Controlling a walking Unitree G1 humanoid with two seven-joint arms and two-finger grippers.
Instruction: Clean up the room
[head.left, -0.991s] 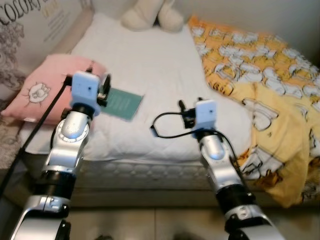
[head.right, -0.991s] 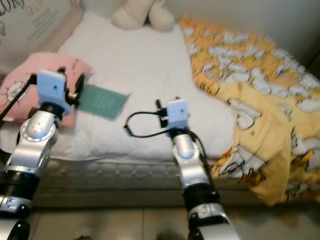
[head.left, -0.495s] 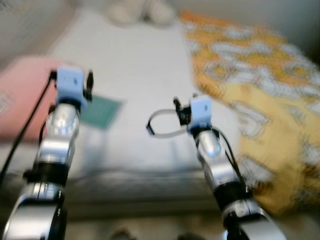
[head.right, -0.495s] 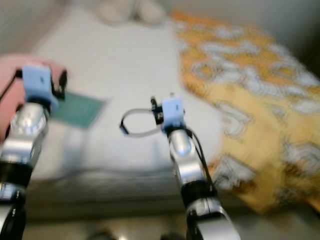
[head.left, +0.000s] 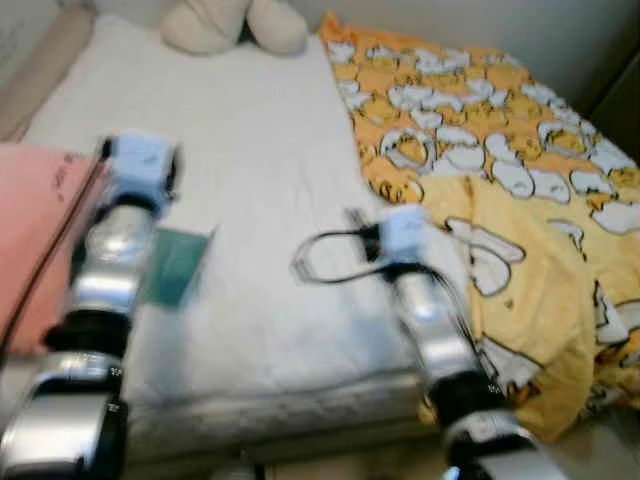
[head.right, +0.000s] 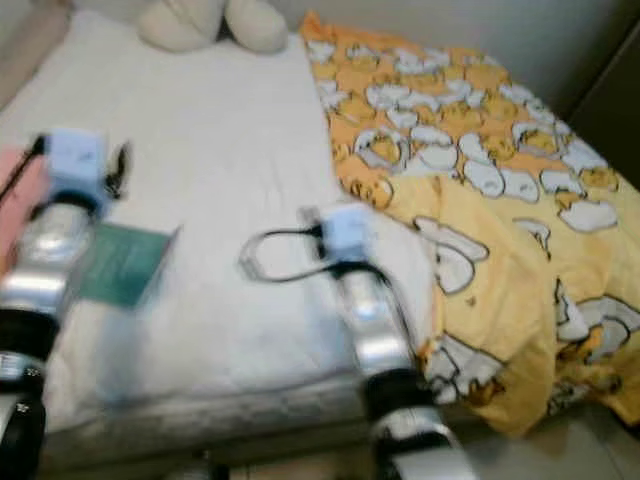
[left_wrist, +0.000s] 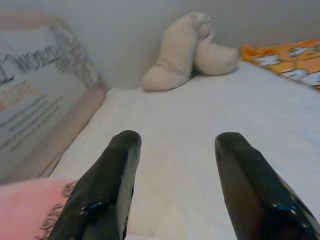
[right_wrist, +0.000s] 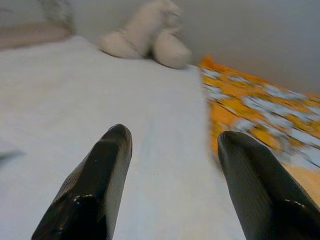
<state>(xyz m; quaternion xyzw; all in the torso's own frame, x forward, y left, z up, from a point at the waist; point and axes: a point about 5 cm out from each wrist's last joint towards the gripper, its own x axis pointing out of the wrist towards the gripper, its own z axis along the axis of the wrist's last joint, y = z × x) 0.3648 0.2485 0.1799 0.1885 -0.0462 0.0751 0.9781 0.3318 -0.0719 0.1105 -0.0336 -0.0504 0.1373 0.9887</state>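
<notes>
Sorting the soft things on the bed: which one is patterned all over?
The yellow blanket on the bed's right side, printed with white cartoon figures. The pink pillow at the left edge is mostly plain, and the cream plush toy is unpatterned.

Soft, even indoor light with faint shadows; head views motion-blurred, wrist views sharper near the fingers.
</notes>
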